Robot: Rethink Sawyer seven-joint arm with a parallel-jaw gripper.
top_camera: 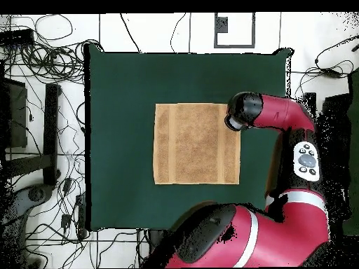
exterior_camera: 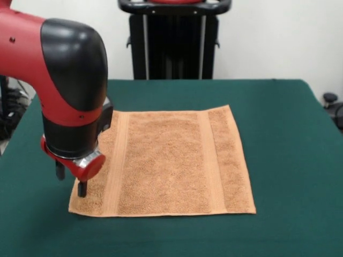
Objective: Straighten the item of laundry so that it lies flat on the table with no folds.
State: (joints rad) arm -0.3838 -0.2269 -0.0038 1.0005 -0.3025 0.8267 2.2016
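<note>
A: What is shown on the table (exterior_camera: 289,118)?

B: A square orange-tan towel (exterior_camera: 166,163) is laid near the middle of the green top. It is spread flat in both views, two woven bands running across it, and no fold is seen. One far corner is partly hidden behind the arm in the front view, so that corner cannot be checked there.

A: And the gripper (exterior_camera: 71,179)?

B: It is held low over a near corner – at the towel's edge, with the red and black arm (exterior_camera: 64,80) bent down from above. Two dark fingers (exterior_camera: 82,188) are seen, set a little apart, not pressed together. Nothing is seen pinched between them. One tip is close to the cloth or touching it; which cannot be told.

A: How should the step be done well?

B: The task is judged nearly finished. If the corner is already released, the gripper is best lifted straight up – so the terry is not snagged and dragged into a new wrinkle.
</note>
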